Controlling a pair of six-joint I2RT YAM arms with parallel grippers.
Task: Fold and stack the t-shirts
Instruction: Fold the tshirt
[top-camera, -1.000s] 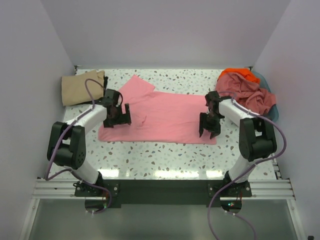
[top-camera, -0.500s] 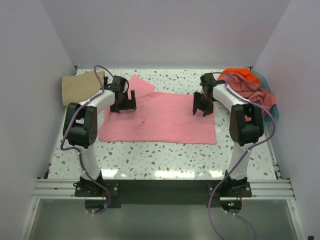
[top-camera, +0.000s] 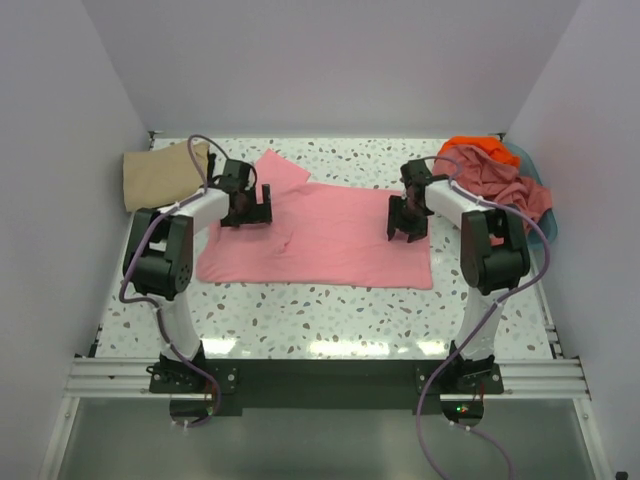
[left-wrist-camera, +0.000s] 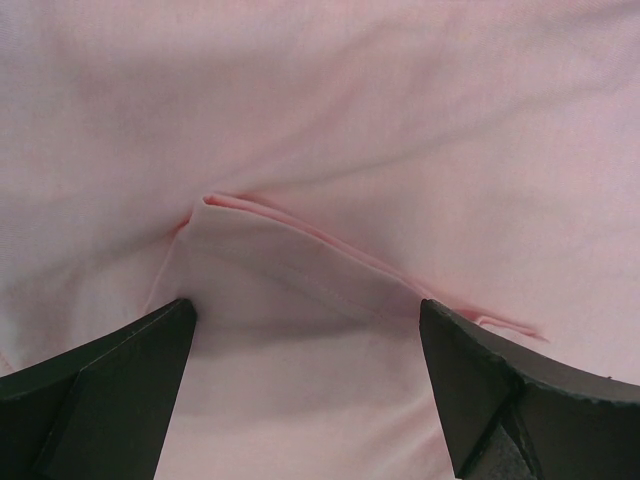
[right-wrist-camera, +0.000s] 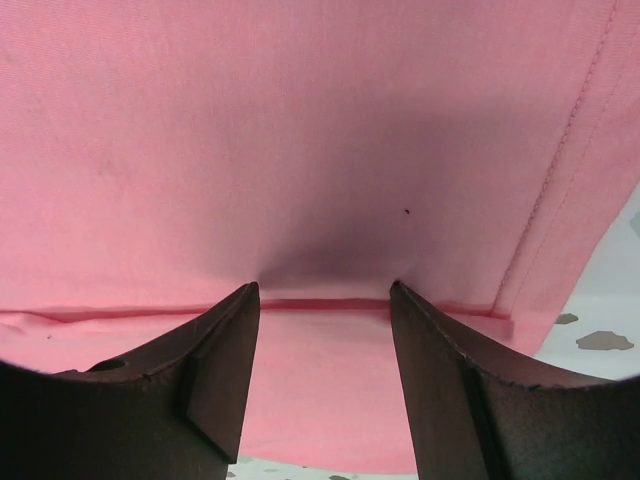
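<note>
The pink shirt (top-camera: 330, 240) lies flat on the surface (top-camera: 300, 310), long axis left to right, one sleeve (top-camera: 281, 168) pointing far-left. Over its left end the left hand (top-camera: 247, 208) gapes wide; at its right end the right hand (top-camera: 408, 218), part open, straddles a fold (right-wrist-camera: 325, 303).

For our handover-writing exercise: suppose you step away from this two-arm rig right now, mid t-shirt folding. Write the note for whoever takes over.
Left gripper: open, low over the far-left part of the light pink t-shirt, a raised fold of cloth between its fingers; nothing held.
Right gripper: open, at the shirt's far-right part, astride a hem line; nothing held.
Tan t-shirt: looks folded, far-left corner.
Dusty pink and orange t-shirts: heaped in the blue basket, far right.
Done: the tan one.
Left: fold the pink one, stack it, then the basket's shirts.
</note>
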